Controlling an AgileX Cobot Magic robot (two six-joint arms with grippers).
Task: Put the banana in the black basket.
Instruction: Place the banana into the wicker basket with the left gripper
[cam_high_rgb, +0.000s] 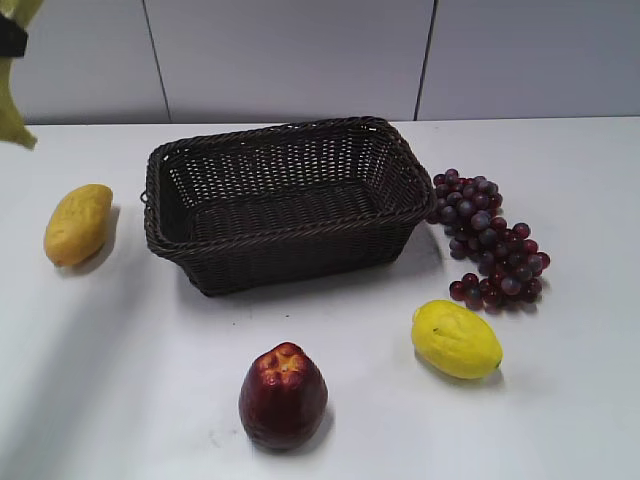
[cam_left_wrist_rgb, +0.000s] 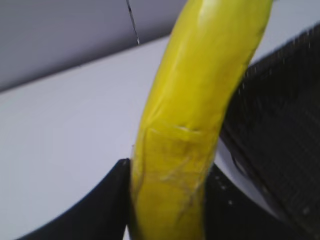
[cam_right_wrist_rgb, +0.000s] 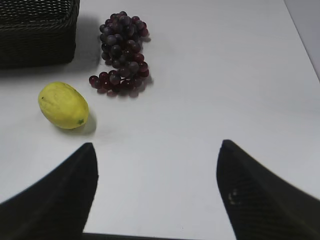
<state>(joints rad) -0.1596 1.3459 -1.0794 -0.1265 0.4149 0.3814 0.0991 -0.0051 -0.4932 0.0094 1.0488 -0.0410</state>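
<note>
The banana (cam_left_wrist_rgb: 192, 115) fills the left wrist view, pinched between the left gripper (cam_left_wrist_rgb: 167, 200) jaws beside the black basket (cam_high_rgb: 285, 255), while the right gripper (cam_right_wrist_rgb: 156, 192) jaws hang spread above the counter (cam_right_wrist_rgb: 210, 90).

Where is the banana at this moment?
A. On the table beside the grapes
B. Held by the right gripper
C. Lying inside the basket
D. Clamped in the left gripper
D: the left wrist view shows the banana squeezed between the left gripper's fingers, while the basket holds nothing and the right gripper is open and holds nothing.
</note>
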